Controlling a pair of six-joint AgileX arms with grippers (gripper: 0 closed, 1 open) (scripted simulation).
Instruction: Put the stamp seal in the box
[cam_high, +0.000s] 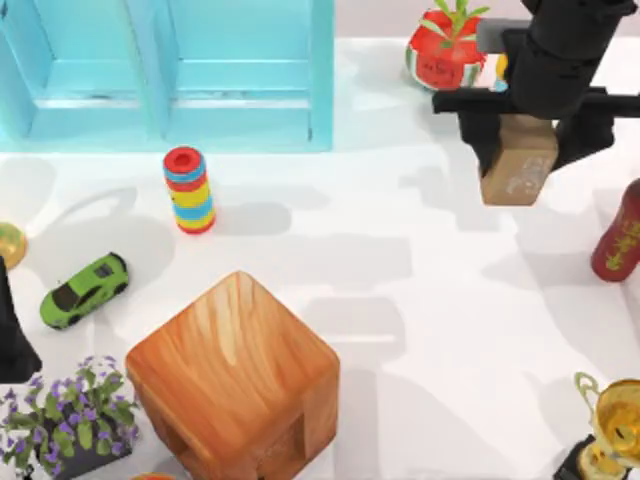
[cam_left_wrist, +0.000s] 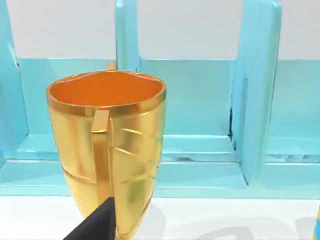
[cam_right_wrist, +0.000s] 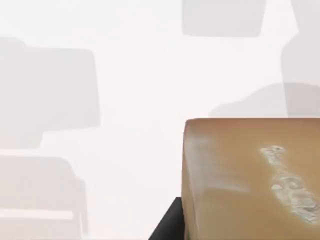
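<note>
My right gripper (cam_high: 520, 150) hangs above the table's far right, shut on the stamp seal (cam_high: 518, 165), a small tan-brown block with whitish marks on one face. In the right wrist view the stamp seal (cam_right_wrist: 250, 180) sits close up over bare white tabletop, with a dark finger (cam_right_wrist: 167, 225) beside it. The box (cam_high: 235, 385), a large glossy orange-brown wooden cube with recesses in its sides, stands at the near centre-left, far from the seal. My left arm (cam_high: 12, 340) stays parked at the left edge.
A turquoise cabinet (cam_high: 170, 70) spans the far left. A stack of coloured rings (cam_high: 189, 190), a green toy car (cam_high: 84, 290), purple flowers (cam_high: 70, 415) and a gold cup (cam_left_wrist: 107, 145) are on the left. A watermelon pot (cam_high: 445, 45), a red bottle (cam_high: 620, 235) and a trophy (cam_high: 610, 425) line the right.
</note>
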